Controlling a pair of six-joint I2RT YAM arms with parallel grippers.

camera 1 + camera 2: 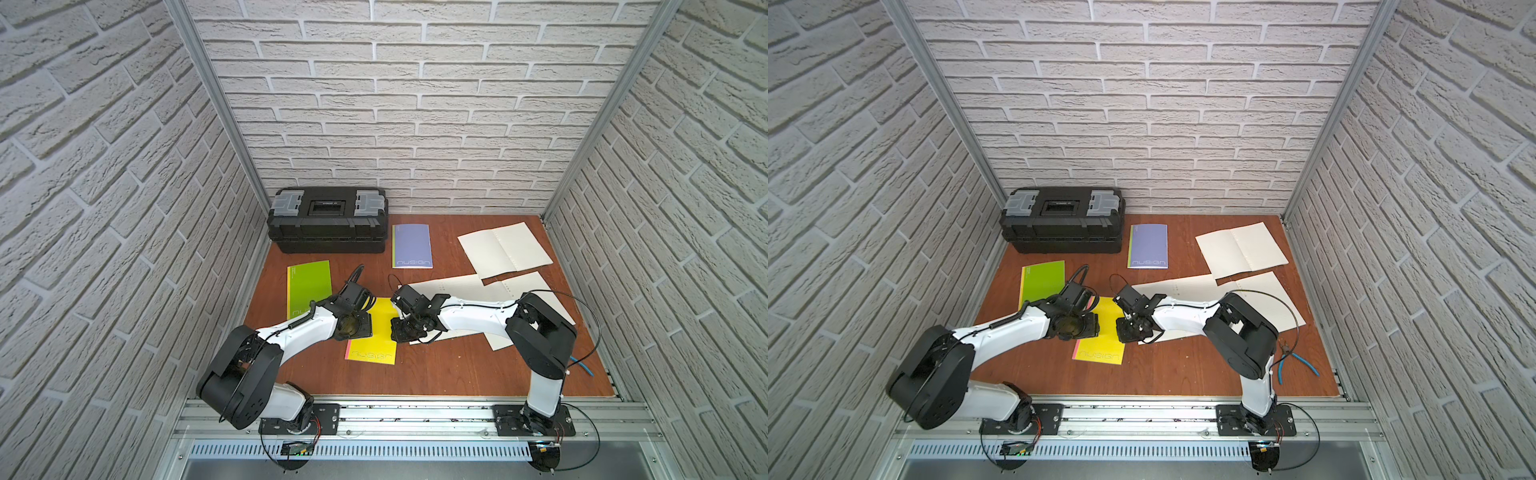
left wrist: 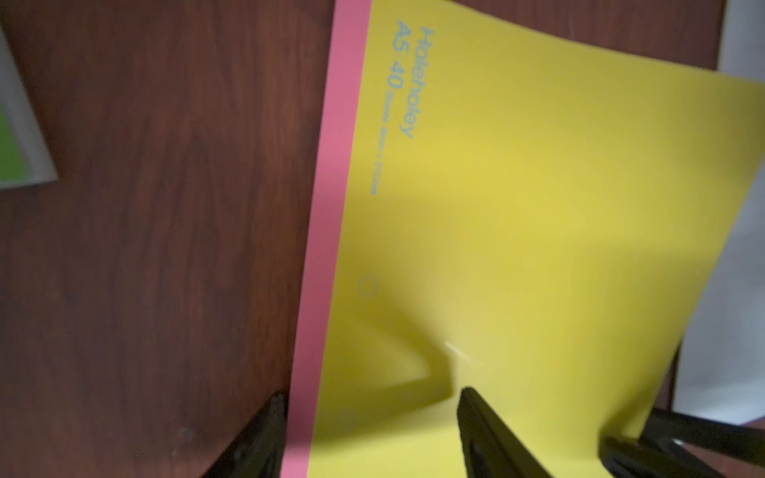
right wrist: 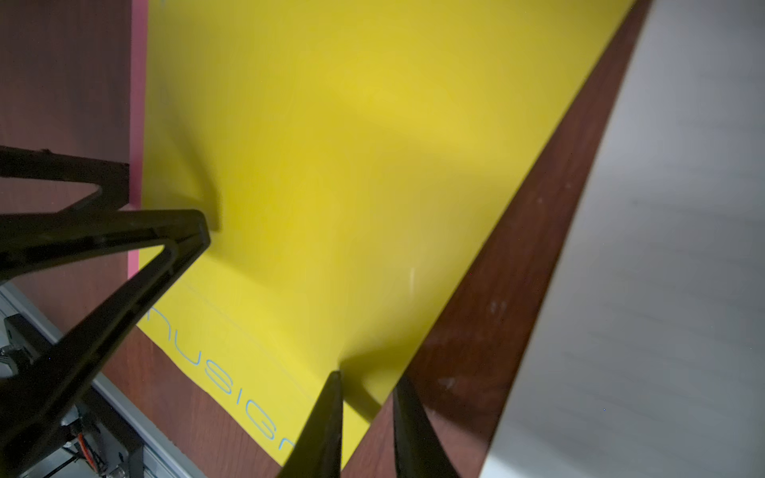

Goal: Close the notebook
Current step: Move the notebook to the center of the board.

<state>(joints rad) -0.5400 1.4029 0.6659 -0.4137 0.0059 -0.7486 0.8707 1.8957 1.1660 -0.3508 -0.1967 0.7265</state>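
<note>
The yellow notebook [image 1: 372, 345] [image 1: 1100, 347] lies on the brown table near the front middle, cover up, pink spine strip [image 2: 331, 207] on its left. In the wrist views its cover [image 3: 352, 165] bows slightly. My left gripper [image 2: 371, 395] [image 1: 353, 326] stands open over the spine side, with one finger over the table and the other over the cover. At the cover's free edge my right gripper [image 3: 367, 376] [image 1: 409, 328] is open only narrowly. One of its fingers rests on the yellow cover and the other is over the table, so the edge runs between them.
A black toolbox [image 1: 328, 220] stands at the back left. A green notebook [image 1: 308, 286] and a purple notebook [image 1: 411, 246] lie closed. Three open white notebooks [image 1: 505, 249] [image 1: 478, 299] lie on the right, two under my right arm. Blue pliers [image 1: 1298, 361] lie front right.
</note>
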